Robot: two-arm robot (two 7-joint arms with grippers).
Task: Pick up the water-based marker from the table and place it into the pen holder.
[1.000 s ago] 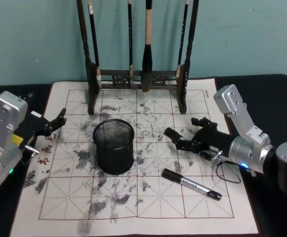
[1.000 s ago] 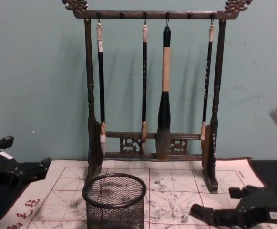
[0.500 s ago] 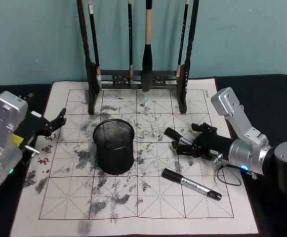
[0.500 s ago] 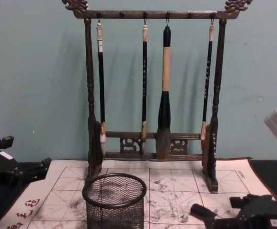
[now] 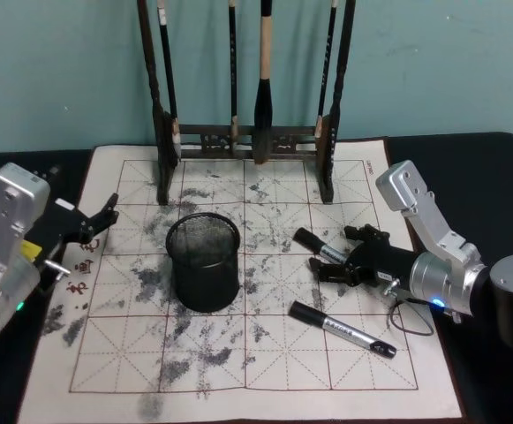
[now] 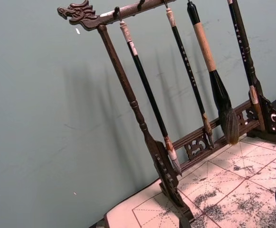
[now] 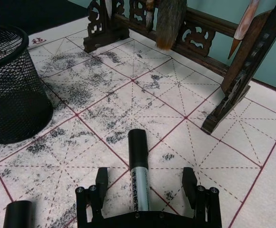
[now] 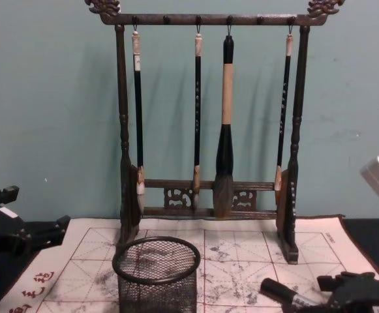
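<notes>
A second marker lies nearest the front edge of the mat, toward its right side, untouched. Just behind it, the water-based marker lies flat on the mat, right of centre. It is straddled by the right gripper, whose jaws stand apart on either side of the barrel without contact.

The marker is judged light, rigid and smooth-walled. Being round, it is expected to roll if pushed from one side only. Hold is best taken across the printed barrel near mid-length, clear of the black cap, so that tipping is avoided.

The pen holder stands upright to the left, apart from the marker. The left gripper is parked at the mat's left edge, jaws apart. The brush rack stands along the far edge.
</notes>
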